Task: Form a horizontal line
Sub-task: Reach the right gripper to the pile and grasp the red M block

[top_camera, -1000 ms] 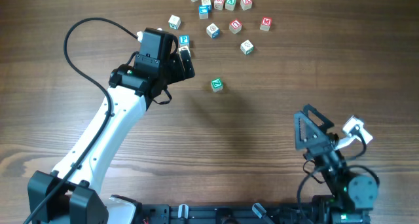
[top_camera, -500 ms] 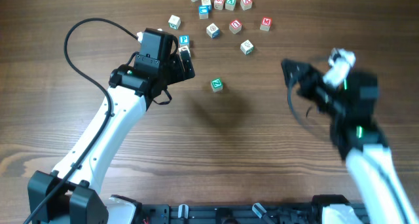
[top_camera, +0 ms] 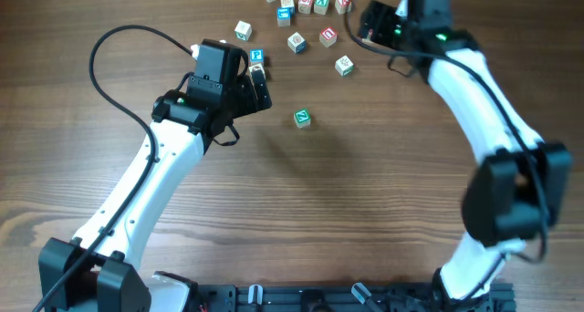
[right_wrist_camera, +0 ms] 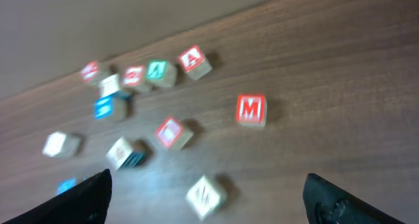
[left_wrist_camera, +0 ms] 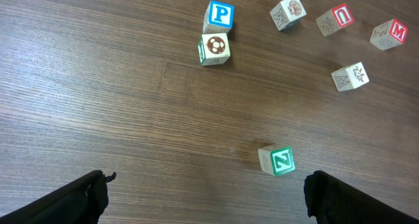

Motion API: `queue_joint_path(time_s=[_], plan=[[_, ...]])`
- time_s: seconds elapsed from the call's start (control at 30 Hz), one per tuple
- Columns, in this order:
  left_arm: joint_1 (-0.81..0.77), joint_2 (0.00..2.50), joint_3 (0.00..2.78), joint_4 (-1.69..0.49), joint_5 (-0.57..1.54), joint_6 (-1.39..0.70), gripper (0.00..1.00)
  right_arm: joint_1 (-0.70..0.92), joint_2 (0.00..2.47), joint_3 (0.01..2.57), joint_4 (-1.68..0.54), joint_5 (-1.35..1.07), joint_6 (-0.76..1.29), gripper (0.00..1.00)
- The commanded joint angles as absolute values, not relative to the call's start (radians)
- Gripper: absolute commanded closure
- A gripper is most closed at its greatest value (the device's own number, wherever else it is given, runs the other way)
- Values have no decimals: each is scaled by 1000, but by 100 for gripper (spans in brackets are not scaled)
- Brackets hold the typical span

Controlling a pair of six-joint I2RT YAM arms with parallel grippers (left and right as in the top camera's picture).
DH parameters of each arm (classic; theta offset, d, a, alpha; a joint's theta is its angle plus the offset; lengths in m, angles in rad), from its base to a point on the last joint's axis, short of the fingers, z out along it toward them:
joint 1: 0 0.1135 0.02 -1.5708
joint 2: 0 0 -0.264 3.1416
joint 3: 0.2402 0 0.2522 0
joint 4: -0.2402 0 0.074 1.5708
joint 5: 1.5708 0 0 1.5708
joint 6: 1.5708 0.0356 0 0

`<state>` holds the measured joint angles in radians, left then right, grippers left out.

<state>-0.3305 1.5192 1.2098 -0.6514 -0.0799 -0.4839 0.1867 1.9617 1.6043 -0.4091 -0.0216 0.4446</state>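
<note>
Toward the far side of the wooden bench (top_camera: 365, 193), the three cubes for the line lie scattered: the green N cube (top_camera: 302, 119) sits alone near the middle, well apart from the red arch-letter cube (top_camera: 328, 36) and the red M cube (right_wrist_camera: 251, 111), which lie near each other in the loose cluster at the far edge. The left tool (left_wrist_camera: 206, 181) hovers near a blue P cube (left_wrist_camera: 221, 14), jaws spread wide and empty. The right tool (right_wrist_camera: 206, 178), likewise wide open and holding nothing, hangs above the cluster.
</note>
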Motion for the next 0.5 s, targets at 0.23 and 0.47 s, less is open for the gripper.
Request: queue_joint_path(time_s=[0.23, 0.47], plan=[[-327, 1511, 1203, -649, -75, -479, 0, 202, 2309, 1822, -394, 215, 424, 4], [-327, 1511, 1203, -649, -75, -479, 0, 204, 2399, 1823, -344, 233, 421, 4]])
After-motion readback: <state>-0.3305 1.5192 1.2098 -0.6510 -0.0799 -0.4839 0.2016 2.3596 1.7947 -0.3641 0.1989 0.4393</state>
